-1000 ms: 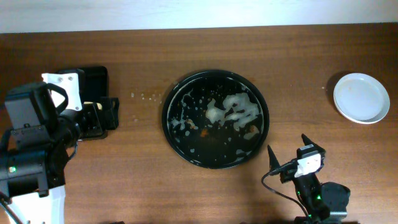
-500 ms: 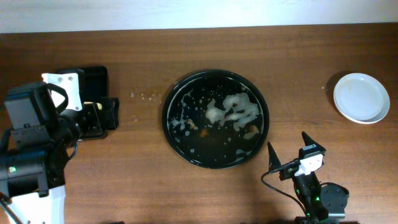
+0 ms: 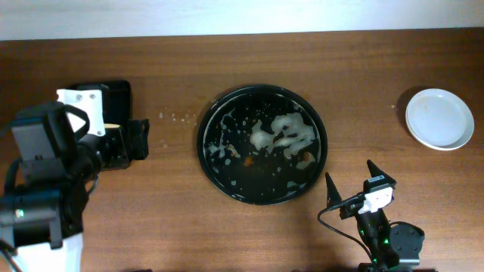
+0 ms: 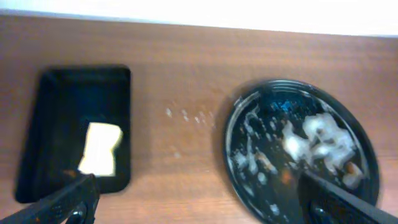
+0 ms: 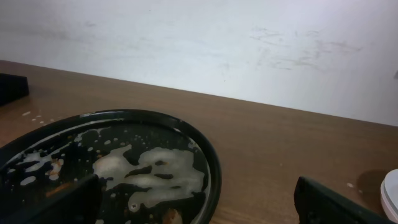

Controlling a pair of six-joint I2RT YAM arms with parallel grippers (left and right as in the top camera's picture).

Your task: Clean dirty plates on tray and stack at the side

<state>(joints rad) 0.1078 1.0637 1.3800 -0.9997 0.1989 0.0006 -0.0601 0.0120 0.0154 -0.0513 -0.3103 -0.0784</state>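
The round black tray [image 3: 265, 189] lies mid-table, streaked with white foam [image 3: 283, 134] and small orange sauce bits [image 3: 247, 160]; no plate sits on it. A clean-looking white plate [image 3: 439, 119] rests at the far right; I cannot tell whether others lie beneath it. My left gripper [image 3: 128, 142] hovers open between the small rectangular tray and the round tray [image 4: 229, 134], holding nothing. Its wrist view shows wide-spread fingers [image 4: 68, 202] and both trays. My right gripper [image 3: 350, 175] stands open near the front right, pointing at the tray [image 5: 214, 168], and is empty.
A small black rectangular tray [image 4: 62, 99] at the left holds a yellow sponge [image 4: 99, 148]. A few white droplets [image 3: 178, 116] dot the wood between the two trays. The plate's edge [image 5: 392, 193] shows at the right wrist view's right border. A pale wall runs along the table's far edge.
The left arm has shifted slightly to the right and toward the front. The right gripper dropped back a touch early on, then stayed still. Both grippers remain open.
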